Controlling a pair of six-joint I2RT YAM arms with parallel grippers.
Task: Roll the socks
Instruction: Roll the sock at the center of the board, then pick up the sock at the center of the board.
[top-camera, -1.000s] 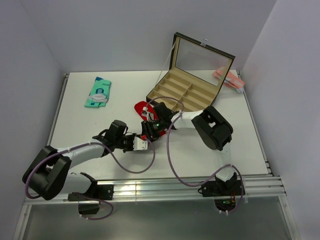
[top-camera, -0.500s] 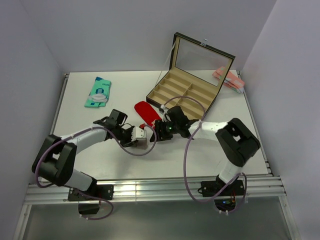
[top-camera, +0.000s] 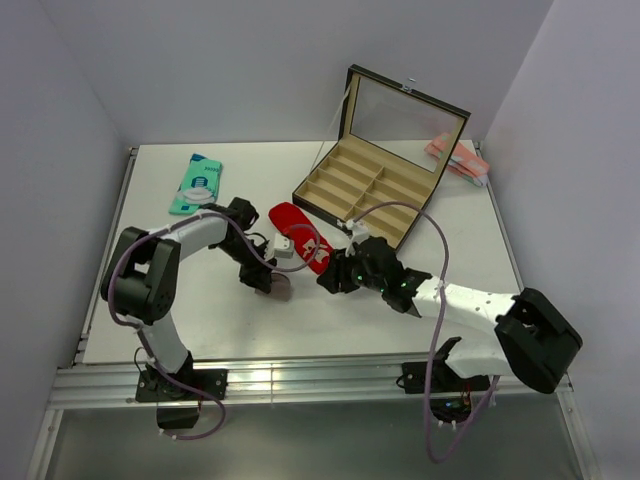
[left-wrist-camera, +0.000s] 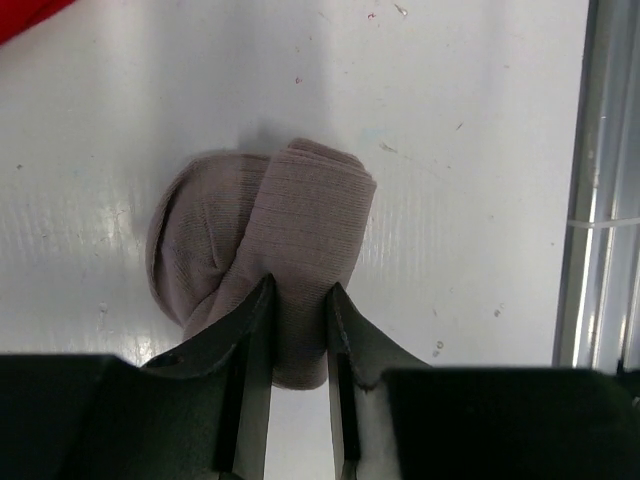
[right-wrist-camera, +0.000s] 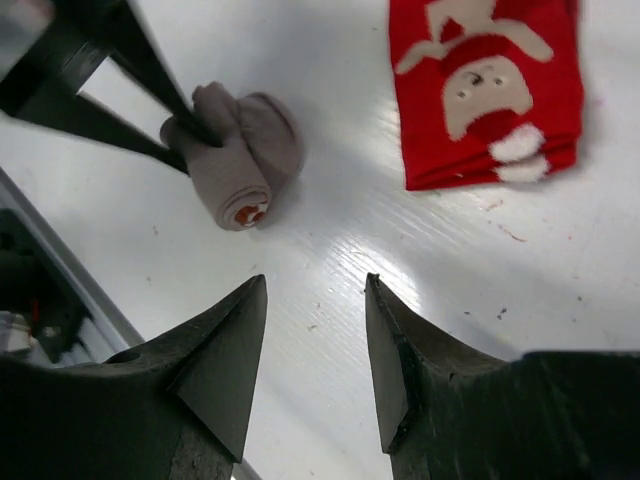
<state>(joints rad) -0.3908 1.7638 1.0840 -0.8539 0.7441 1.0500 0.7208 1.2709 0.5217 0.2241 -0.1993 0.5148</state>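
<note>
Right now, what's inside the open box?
The box looks empty: bare tan compartments only. The cable crossing its near-right corner hides a bit of one cell.

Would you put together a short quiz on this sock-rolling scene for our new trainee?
1. True or false: the right gripper holds the flat red sock.
2. Which one pinches the grey-brown rolled sock? A) the left gripper B) the right gripper C) neither
3. Fill in: the compartment box stands ____ (open or closed).

Key: 1 false, its jaws are open over bare table; 2 A; 3 open.
</note>
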